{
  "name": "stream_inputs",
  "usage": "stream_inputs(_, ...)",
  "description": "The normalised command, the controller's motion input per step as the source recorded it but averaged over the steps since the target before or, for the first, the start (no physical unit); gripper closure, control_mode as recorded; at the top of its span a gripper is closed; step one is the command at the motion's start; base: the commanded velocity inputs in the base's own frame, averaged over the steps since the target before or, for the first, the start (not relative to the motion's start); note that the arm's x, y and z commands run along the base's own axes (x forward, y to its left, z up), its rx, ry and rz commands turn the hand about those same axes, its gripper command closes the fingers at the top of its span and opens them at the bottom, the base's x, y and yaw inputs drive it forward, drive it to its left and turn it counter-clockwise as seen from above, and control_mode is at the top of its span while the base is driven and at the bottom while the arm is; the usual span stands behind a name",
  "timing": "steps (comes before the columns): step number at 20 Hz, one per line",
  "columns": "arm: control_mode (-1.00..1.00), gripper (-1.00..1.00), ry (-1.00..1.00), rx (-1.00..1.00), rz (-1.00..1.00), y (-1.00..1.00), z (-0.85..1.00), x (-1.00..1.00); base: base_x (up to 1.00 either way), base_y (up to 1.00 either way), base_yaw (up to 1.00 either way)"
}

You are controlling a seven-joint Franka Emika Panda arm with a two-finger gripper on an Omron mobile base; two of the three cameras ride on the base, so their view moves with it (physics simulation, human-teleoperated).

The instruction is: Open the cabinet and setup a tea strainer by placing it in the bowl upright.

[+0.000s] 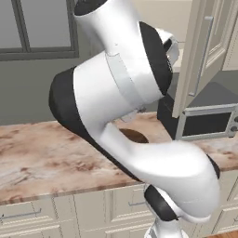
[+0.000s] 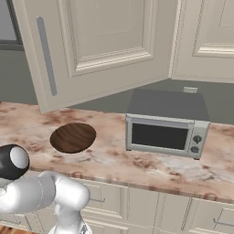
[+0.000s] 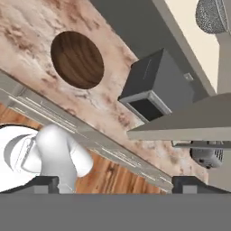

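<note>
On the marbled brown countertop [image 2: 151, 169] we see the bowl [image 2: 72, 137], a wide, shallow dark wooden dish, resting upright with nothing in it, to the left of a grey toaster oven [image 2: 166, 129] that stands against the far wall. Above both, the cabinet [image 2: 98, 43] hangs with its raised-panel door swung out toward us; its long grey bar handle [image 2: 46, 55] runs vertically near the door's free edge. From the left base view we see the same door [image 1: 204, 49] edge-on, above the oven [image 1: 204, 122], and a sliver of the bowl [image 1: 134, 135] behind the arm.

Through the hand camera we find the tea strainer [image 3: 211, 16], a grey speckled mesh cup, sitting on the pale interior shelf [image 3: 196, 43] of the cabinet, well apart from the bowl [image 3: 77, 59] on the counter. We see the gripper [image 3: 115, 184] with its two dark fingertips [image 3: 45, 184] standing wide apart at the frame's bottom corners, jaws fully spread and holding nothing. Cream drawers [image 2: 137, 205] run below the counter.
</note>
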Motion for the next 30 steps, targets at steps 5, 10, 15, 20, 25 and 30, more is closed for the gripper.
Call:
stream_inputs(5,-1.0,-1.0,0.15,-0.3,-0.05,-0.15,-0.83,0.38,0.0,0.0,0.0)
stream_inputs(10,-1.0,-1.0,0.08,-0.37,-0.09,-0.14,-0.28,0.43,0.0,0.0,0.0)
stream_inputs(15,-1.0,-1.0,0.02,-0.35,-0.01,-0.41,-0.22,0.49,0.0,0.0,0.0)
stream_inputs(20,-1.0,-1.0,0.16,-0.27,-0.01,-0.45,-0.01,0.45,0.0,0.0,0.0)
stream_inputs(25,-1.0,-1.0,0.2,-0.19,-0.09,-0.05,0.0,0.44,0.0,0.0,0.0)
stream_inputs(30,-1.0,-1.0,0.05,-0.02,-0.09,-0.06,0.0,0.3,0.0,0.0,0.0)
